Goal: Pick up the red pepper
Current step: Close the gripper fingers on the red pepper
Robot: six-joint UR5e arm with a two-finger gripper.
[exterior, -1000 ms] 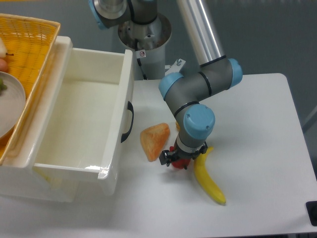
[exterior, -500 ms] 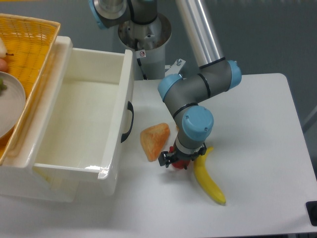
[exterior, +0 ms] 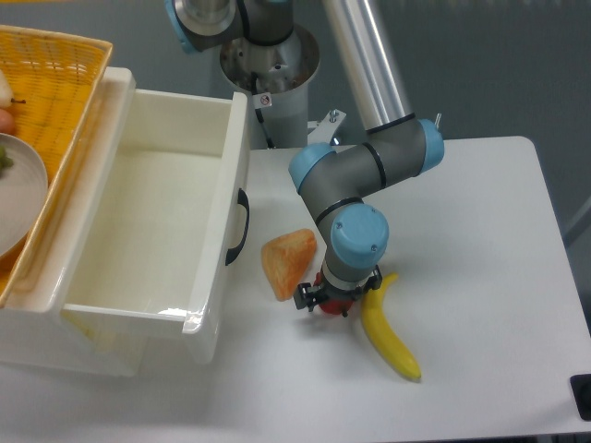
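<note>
Though my wrist hides most of it, the red pepper [exterior: 334, 305] shows glossy red on the desk [exterior: 480, 277], between orange wedge [exterior: 287, 262] and banana [exterior: 389, 329], my hand [exterior: 332, 301] open over it.

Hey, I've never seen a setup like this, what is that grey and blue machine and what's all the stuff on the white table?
It is a robot arm with grey tubes and blue joints, filmed by one fixed camera looking down from above. Its black two-finger gripper is lowered over a small glossy red pepper, mostly hidden and not gripped. Beside it on the white table lie a yellow banana and a pale orange wedge-shaped piece. Left stands an open white plastic bin.
</note>
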